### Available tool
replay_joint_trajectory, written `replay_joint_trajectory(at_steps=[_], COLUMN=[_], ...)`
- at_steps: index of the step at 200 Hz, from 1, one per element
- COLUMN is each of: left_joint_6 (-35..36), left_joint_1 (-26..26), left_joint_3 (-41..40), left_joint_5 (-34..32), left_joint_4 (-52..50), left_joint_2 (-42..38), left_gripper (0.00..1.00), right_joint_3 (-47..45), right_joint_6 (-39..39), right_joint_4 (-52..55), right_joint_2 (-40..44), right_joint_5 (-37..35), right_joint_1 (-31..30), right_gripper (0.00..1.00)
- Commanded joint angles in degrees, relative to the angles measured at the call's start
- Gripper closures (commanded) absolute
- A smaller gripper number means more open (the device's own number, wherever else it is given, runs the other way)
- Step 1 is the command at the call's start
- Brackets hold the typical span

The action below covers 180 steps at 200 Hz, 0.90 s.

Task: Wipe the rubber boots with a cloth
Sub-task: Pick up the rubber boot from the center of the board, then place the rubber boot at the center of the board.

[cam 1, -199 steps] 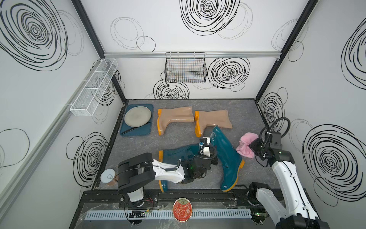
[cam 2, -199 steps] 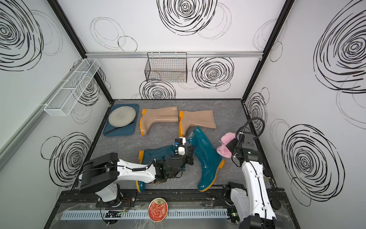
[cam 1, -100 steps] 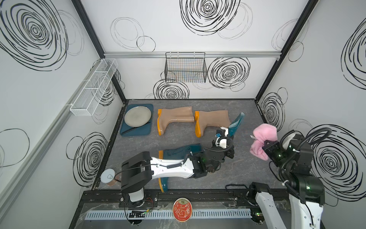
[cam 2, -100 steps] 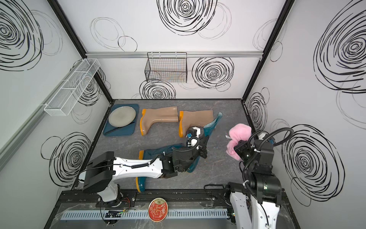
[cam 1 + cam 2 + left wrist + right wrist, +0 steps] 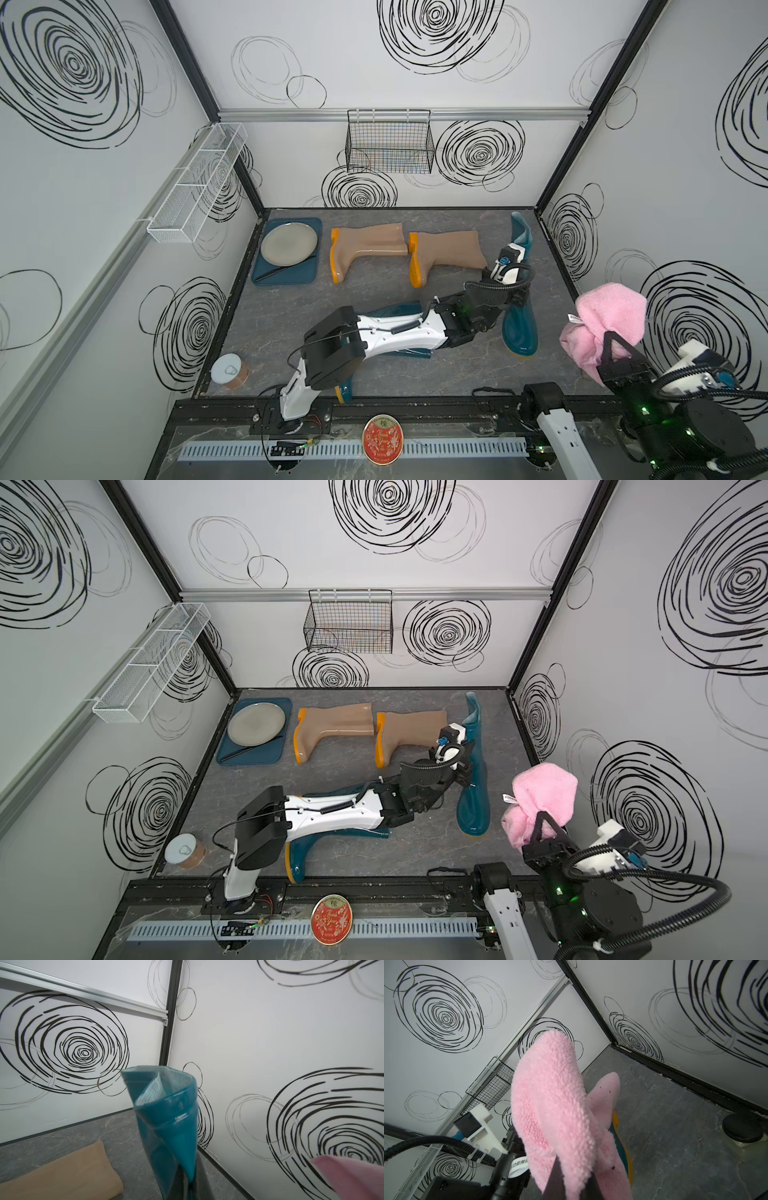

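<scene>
Far left: a short copper-coloured tin (image 5: 229, 371) with a white lid stood at the near-left corner of the grey marbled tabletop (image 5: 374, 374).
Back left: a round grey plate (image 5: 289, 248) lay on a dark teal tray (image 5: 286, 277), with a thin black utensil (image 5: 282, 270) across the plate's near edge.
Back middle: two glossy beige-tan rubber boots lay on their sides in a row, the left beige boot (image 5: 365, 245) and the right beige boot (image 5: 446, 249). Their orange soles faced left, and the first one's mouth was just beside the second one's heel.
Middle: the lying teal boot (image 5: 297, 856), dark and glossy with an orange sole, lay flat under my left arm and was mostly hidden by it. Its foot was near the front edge.
Left claw: my left claw (image 5: 516, 291) was clamped tight on the shaft of the held teal boot (image 5: 519, 332), pinching it flat.
Held boot: it stood nearly upright close to the right wall, toe towards the front, mouth creased. I could not tell whether its sole rested on the tabletop.
Cloth: the fluffy pink terry cloth (image 5: 611, 311) hung bunched in the air at far right, apart from every boot, with its small white tag (image 5: 574, 318) on its left side.
Right claw: my right claw (image 5: 611, 340) was closed hard on the cloth's lower part, fingers pointing up.
</scene>
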<state>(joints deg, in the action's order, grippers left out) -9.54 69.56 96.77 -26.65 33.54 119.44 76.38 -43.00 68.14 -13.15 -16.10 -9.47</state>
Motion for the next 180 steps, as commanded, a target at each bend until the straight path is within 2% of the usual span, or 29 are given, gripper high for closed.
replay_joint_trajectory(at_steps=[1,44,91,110,146,180], left_joint_6=[4.1,6.2,-1.4,-2.0,-1.4,1.5], left_joint_1=[-0.9,-1.8,-5.4,-5.5,-5.9,-4.4], left_joint_3=[8.4,27.1,42.0,47.4,52.6,50.9], left_joint_5=[1.1,1.1,0.4,-1.2,-2.4,-3.1], left_joint_4=[4.9,2.6,5.8,9.1,12.3,12.7], left_joint_2=[3.2,16.6,28.8,34.6,43.8,45.5], left_gripper=[1.00,1.00,1.00,1.00,1.00,1.00], right_joint_3=[4.4,7.7,7.9,7.8,6.9,6.4], right_joint_6=[0.3,0.3,1.7,2.7,3.5,3.2], right_joint_4=[4.3,4.7,4.6,4.2,4.2,4.9], right_joint_2=[0.8,1.9,1.6,1.5,2.1,3.0], right_joint_5=[-6.1,-6.8,-6.2,-6.4,-6.4,-8.2], right_joint_1=[-3.3,-7.8,-8.4,-8.7,-9.5,-10.9], right_gripper=[1.00,1.00,1.00,1.00,1.00,1.00])
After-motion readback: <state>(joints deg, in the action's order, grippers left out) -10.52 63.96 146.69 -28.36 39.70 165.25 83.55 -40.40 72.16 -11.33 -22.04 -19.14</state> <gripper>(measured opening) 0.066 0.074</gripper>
